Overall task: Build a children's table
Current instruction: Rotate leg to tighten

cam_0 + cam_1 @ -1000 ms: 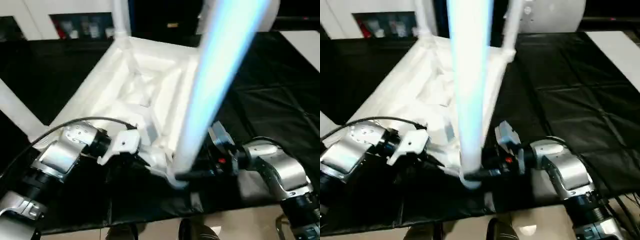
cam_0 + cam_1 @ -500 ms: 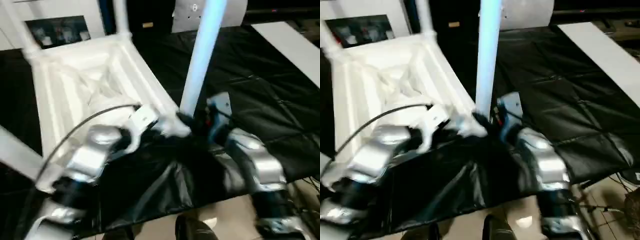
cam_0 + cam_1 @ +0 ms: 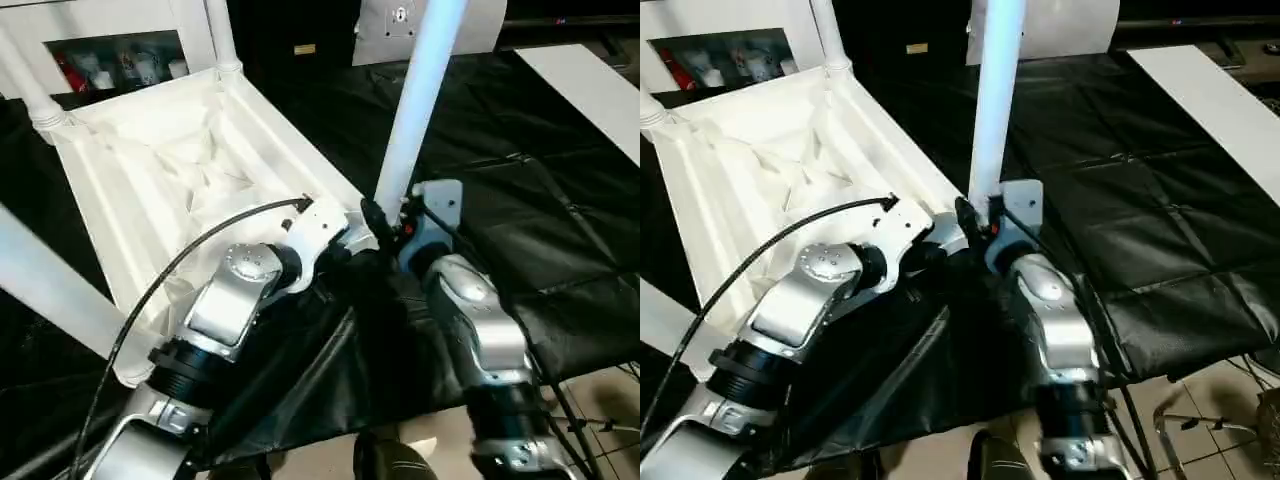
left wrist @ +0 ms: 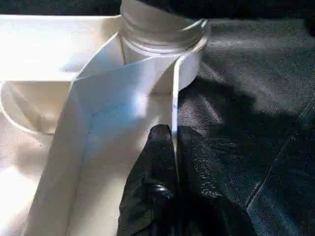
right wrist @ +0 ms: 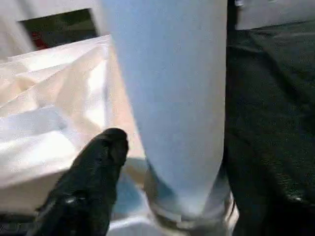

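Leg (image 3: 415, 100) now upright, formerly tilted

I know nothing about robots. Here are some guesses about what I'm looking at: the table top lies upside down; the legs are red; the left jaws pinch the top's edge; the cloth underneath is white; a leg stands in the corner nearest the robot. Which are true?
1. The table top lies with its ribbed underside up. True.
2. The legs are red. False: each leg, like the near leg, is white.
3. The left gripper has its jaws shut on the table top's thin edge wall. True.
4. The cloth underneath is white. False: it is black.
5. The near leg stands upright in the corner socket nearest the robot. True.
6. The right gripper is far from that leg. False: it is at the leg's base.
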Robot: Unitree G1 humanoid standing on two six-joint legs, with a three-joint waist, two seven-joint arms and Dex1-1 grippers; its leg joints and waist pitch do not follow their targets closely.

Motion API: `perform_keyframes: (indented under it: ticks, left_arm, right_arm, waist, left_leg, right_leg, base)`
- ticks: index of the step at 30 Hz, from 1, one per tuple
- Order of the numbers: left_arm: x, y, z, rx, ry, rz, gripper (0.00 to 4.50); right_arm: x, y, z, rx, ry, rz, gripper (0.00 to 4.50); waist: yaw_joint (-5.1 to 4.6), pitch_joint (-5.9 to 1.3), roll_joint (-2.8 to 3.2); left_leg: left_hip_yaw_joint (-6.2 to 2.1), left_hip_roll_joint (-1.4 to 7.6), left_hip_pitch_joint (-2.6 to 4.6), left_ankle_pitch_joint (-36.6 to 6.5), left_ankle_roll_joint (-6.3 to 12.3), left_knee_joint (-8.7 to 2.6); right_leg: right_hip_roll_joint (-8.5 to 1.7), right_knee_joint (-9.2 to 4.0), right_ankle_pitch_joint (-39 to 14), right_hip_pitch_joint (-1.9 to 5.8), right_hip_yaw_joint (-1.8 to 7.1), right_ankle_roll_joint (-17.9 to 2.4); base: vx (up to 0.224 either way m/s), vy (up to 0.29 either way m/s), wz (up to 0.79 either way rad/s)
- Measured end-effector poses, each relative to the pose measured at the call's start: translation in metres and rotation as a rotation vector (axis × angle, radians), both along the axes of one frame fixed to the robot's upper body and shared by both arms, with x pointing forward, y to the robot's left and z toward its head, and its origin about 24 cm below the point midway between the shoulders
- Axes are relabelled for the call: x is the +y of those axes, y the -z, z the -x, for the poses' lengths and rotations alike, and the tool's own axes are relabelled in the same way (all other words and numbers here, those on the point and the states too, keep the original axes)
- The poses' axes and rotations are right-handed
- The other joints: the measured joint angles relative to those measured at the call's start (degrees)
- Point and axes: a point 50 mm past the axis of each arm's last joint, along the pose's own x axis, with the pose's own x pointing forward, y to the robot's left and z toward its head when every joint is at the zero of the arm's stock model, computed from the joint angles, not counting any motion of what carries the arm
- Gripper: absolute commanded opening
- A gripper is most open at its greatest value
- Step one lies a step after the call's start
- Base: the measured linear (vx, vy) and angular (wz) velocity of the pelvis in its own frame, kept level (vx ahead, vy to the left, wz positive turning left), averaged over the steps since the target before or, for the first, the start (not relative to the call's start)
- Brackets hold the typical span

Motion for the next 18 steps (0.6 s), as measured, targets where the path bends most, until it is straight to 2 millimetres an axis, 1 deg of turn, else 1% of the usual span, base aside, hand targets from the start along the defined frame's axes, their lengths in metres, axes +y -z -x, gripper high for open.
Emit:
perform_keyframes:
  ticks: [2, 4, 6, 8, 9, 12, 15, 16, 18]
  left_arm:
    - [0.003, 0.000, 0.000, -0.005, 0.010, -0.007, 0.00]
    - [0.009, -0.001, 0.001, -0.013, 0.040, -0.024, 0.00]
    - [0.019, -0.001, 0.004, -0.016, 0.078, -0.038, 0.00]
    - [0.025, -0.001, 0.007, -0.016, 0.109, -0.041, 0.00]
    - [0.028, -0.001, 0.010, -0.013, 0.132, -0.043, 0.00]
    - [0.037, 0.001, 0.018, -0.005, 0.208, -0.051, 0.00]
    - [0.043, 0.001, 0.022, 0.006, 0.258, -0.060, 0.00]
    - [0.048, 0.001, 0.026, 0.012, 0.307, -0.075, 0.00]
    - [0.056, 0.002, 0.031, 0.029, 0.364, -0.084, 0.00]
  right_arm:
    - [-0.004, 0.001, 0.003, -0.005, -0.040, -0.003, 3.60]
    - [-0.011, 0.002, 0.009, -0.017, -0.125, 0.011, 3.72]
    - [-0.018, 0.003, 0.018, -0.020, -0.246, 0.037, 3.96]
    - [-0.024, 0.002, 0.022, -0.029, -0.317, 0.049, 4.17]
    - [-0.028, 0.001, 0.024, -0.031, -0.366, 0.056, 4.17]
    - [-0.039, -0.004, 0.028, -0.036, -0.458, 0.076, 4.49]
    - [-0.044, -0.007, 0.031, -0.038, -0.522, 0.079, 4.49]
    - [-0.047, -0.010, 0.034, -0.038, -0.585, 0.083, 4.49]
    - [-0.054, -0.014, 0.036, -0.040, -0.635, 0.097, 4.49]
  waist:
    - [-0.04, 0.00, 0.00]
    - [-0.10, 0.00, 0.01]
    - [-0.19, 0.01, 0.00]
    - [-0.13, 0.00, 0.00]
    - [0.03, 0.00, 0.01]
    - [0.44, 0.00, 0.01]
    - [0.89, 0.00, 0.01]
    - [1.35, 0.00, 0.00]
    - [1.93, -0.01, -0.03]
  left_leg:
    - [0.00, 0.08, 0.02, 0.01, 0.00, -0.01]
    - [-0.01, 0.18, 0.03, 0.01, -0.01, -0.06]
    - [-0.01, 0.22, -0.10, 0.01, 0.00, -0.18]
    - [-0.01, 0.26, -0.11, 0.02, 0.01, -0.27]
    - [-0.03, 0.30, -0.06, 0.02, 0.02, -0.28]
    - [-0.05, 0.31, -0.07, 0.14, 0.24, -0.27]
    - [-0.05, 0.31, -0.12, 0.12, 0.27, -0.21]
    - [-0.04, 0.30, -0.14, 0.11, 0.28, -0.19]
    - [-0.05, 0.28, -0.07, 0.11, 0.28, -0.14]
  right_leg:
    - [0.05, 0.06, 0.05, -0.03, -0.06, 0.00]
    - [0.13, 0.07, 0.06, -0.06, -0.12, 0.01]
    - [0.19, 0.06, 0.05, -0.05, -0.14, 0.02]
    - [0.21, 0.07, 0.06, -0.10, -0.19, 0.01]
    - [0.25, 0.08, 0.13, -0.11, -0.23, -0.12]
    - [0.26, 0.06, 0.18, -0.18, -0.25, -0.28]
    - [0.24, 0.05, 0.18, -0.19, -0.26, -0.29]
    - [0.22, 0.05, 0.18, -0.20, -0.25, -0.30]
    - [0.19, 0.06, 0.18, -0.11, -0.26, -0.30]
  base:
    - [0.000, 0.000, 0.00]
    - [0.000, 0.000, 0.00]
    - [0.000, 0.000, 0.00]
    - [0.000, 0.000, 0.00]
    - [0.000, 0.000, 0.00]
    - [0.000, 0.000, 0.00]
    - [0.000, 0.000, 0.00]
    - [0.000, 0.000, 0.00]
    - [0.000, 0.000, 0.00]
